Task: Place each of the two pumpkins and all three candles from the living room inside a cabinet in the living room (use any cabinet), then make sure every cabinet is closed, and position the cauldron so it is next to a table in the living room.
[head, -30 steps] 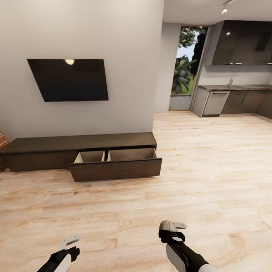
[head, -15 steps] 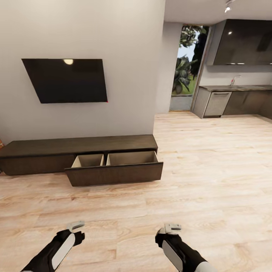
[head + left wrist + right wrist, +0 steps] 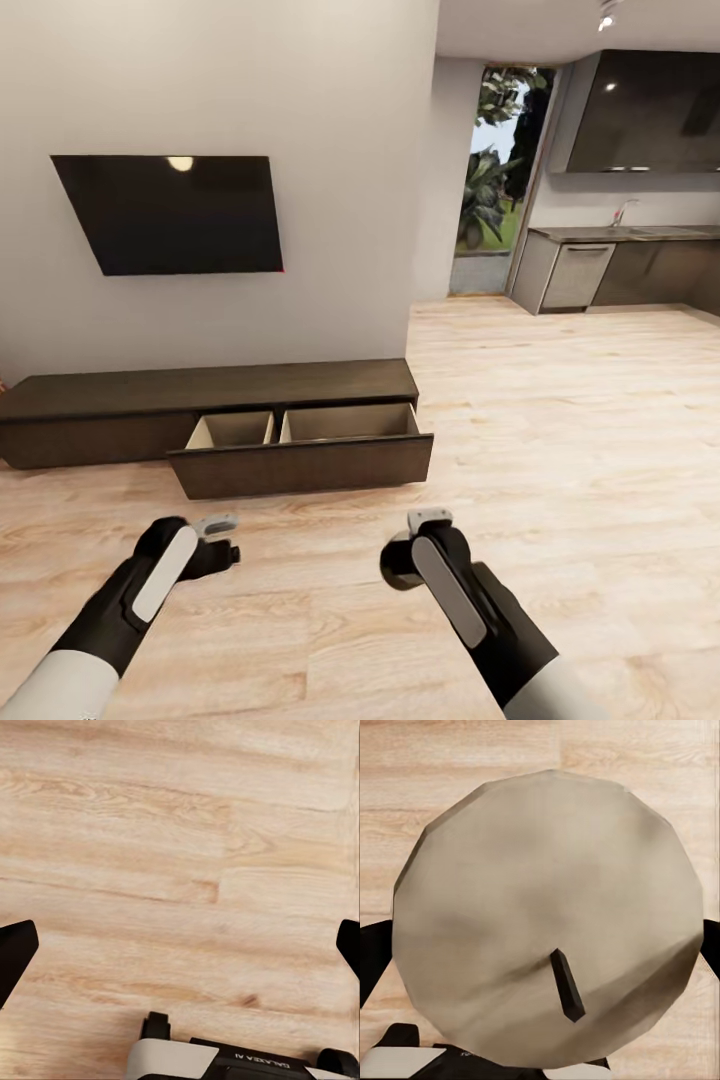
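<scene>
The right jaws (image 3: 540, 945) are closed on a candle (image 3: 547, 922): in the right wrist view its grey-beige rounded top with a short dark wick sits between the two dark fingertips (image 3: 373, 956), which press its sides. In the head view the same right jaws (image 3: 425, 530) hang low over the floor, and the candle itself is partly hidden behind the gripper body there.

The left jaws (image 3: 180, 945) are spread wide and hold nothing; the left wrist view shows bare planks between the two dark fingertips (image 3: 15, 952) at the picture's edges. In the head view the left jaws (image 3: 218, 535) are level with the right ones, well apart from them.

Below both arms lies a pale wood plank floor (image 3: 560, 480). Ahead of the jaws stands the cabinet (image 3: 210, 400), a long low dark-brown unit against a grey wall. Its drawer (image 3: 300, 450) at the right-hand end is pulled out, showing two pale beige compartments; what can be seen of them looks bare. A dark television (image 3: 170, 212) hangs on the wall above. Further right, the room opens to a kitchen with grey cabinets (image 3: 620, 270) and a tall window (image 3: 495, 170) with greenery outside.
</scene>
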